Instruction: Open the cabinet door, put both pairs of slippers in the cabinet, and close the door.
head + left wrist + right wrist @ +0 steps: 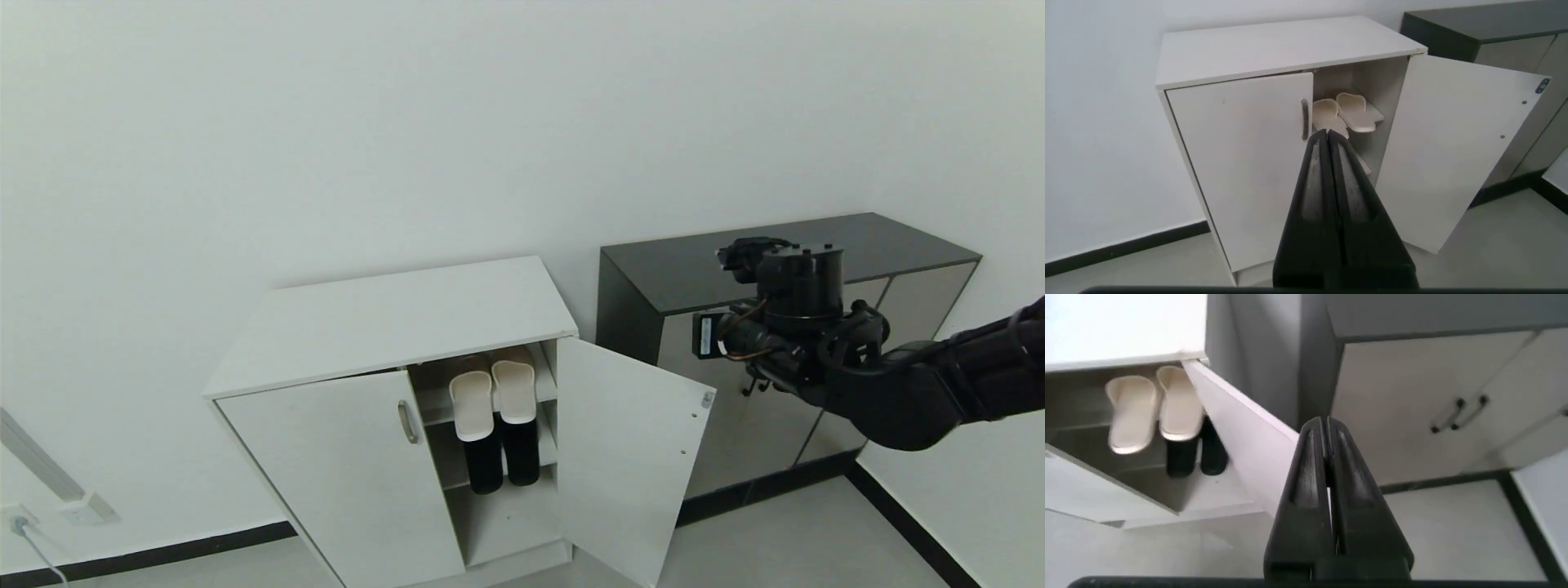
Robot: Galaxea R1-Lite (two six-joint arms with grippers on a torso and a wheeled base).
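Note:
The white cabinet [392, 318] stands against the wall, its right door [629, 457] swung open and its left door [343, 474] closed. Inside, a cream pair of slippers [494, 396] hangs over an upper shelf and a black pair [502, 461] sits just below it. My right gripper [1327, 425] is shut on nothing; it hovers in front of the open door's [1249, 433] outer edge, right of the cabinet. In the left wrist view my left gripper [1327, 139] is shut and empty, held before the cabinet opening and pointing at the cream slippers [1347, 114].
A dark-topped grey cabinet [784, 253] with closed doors stands right of the white one, behind my right arm [816, 327]. A wall socket with a cable [16, 520] is low on the left. Light floor lies in front of both cabinets.

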